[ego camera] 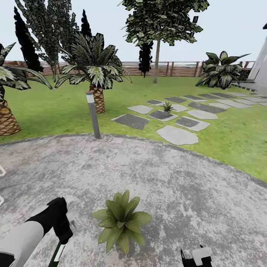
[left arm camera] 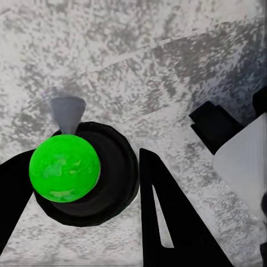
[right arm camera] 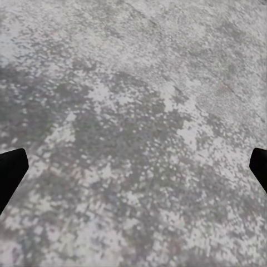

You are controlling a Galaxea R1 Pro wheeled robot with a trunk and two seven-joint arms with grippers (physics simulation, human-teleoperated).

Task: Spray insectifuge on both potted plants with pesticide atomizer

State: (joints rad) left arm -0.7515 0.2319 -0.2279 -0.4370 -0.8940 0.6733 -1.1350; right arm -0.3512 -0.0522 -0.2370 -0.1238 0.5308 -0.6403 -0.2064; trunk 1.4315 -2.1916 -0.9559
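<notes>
Low at the head view's left, the left arm [ego camera: 26, 237] reaches forward and down over the patio [ego camera: 193, 193], white forearm, black wrist. Left gripper [left arm camera: 105, 222] is clamped on the pesticide atomizer [left arm camera: 65, 169]: in the left wrist view the bright green bottle with its grey nozzle sits between the black fingers [left arm camera: 167, 222]; head view shows its green body [ego camera: 56, 256] hanging below the wrist. Just beside it, toward the middle, stands the near potted plant [ego camera: 120, 222] on the patio, apart from the bottle. Farther off, a second potted plant [ego camera: 167, 108] sits among the stepping stones [ego camera: 178, 135]. Right gripper [ego camera: 196, 257] pokes in at the bottom edge, fingers [right arm camera: 11, 172] spread wide over bare patio, holding nothing.
</notes>
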